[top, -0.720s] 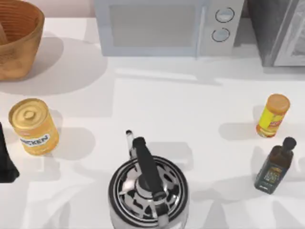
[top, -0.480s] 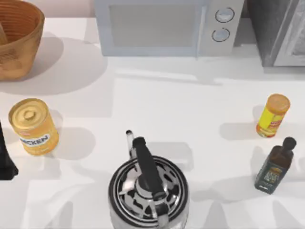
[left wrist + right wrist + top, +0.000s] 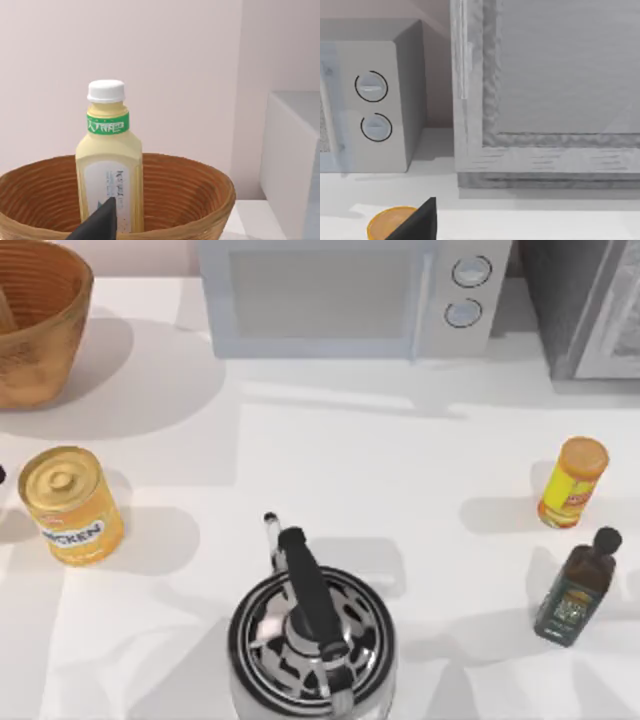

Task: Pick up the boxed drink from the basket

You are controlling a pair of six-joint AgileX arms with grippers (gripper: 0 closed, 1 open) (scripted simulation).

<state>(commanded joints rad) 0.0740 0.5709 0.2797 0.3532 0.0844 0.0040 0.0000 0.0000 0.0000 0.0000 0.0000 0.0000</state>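
The basket [image 3: 45, 350] is a wide orange-brown wicker bowl at the table's far left corner. In the left wrist view its ribbed wall [image 3: 190, 195] is close ahead. The boxed drink [image 3: 109, 165] stands upright inside it: a pale yellow, square-sided container with a white cap and a green neck band. A dark part of my left gripper [image 3: 100, 222] sits low in front of the drink, apart from it. At the top view's left edge, a sliver of my left arm [image 3: 1, 475] shows beside the yellow can. My right gripper [image 3: 417, 222] hangs near the orange-capped bottle, facing the appliances.
A yellow can [image 3: 70, 505] stands in front of the basket. A steel kettle [image 3: 310, 635] with a black handle sits front centre. A microwave [image 3: 340, 295] and a grey appliance [image 3: 590, 300] line the back. An orange-capped bottle [image 3: 572, 483] and a dark bottle [image 3: 575, 590] stand at the right.
My left arm's dark shape at the top view's left edge has moved away from the front, toward the basket, and has almost left the frame. Nothing on the table has shifted.
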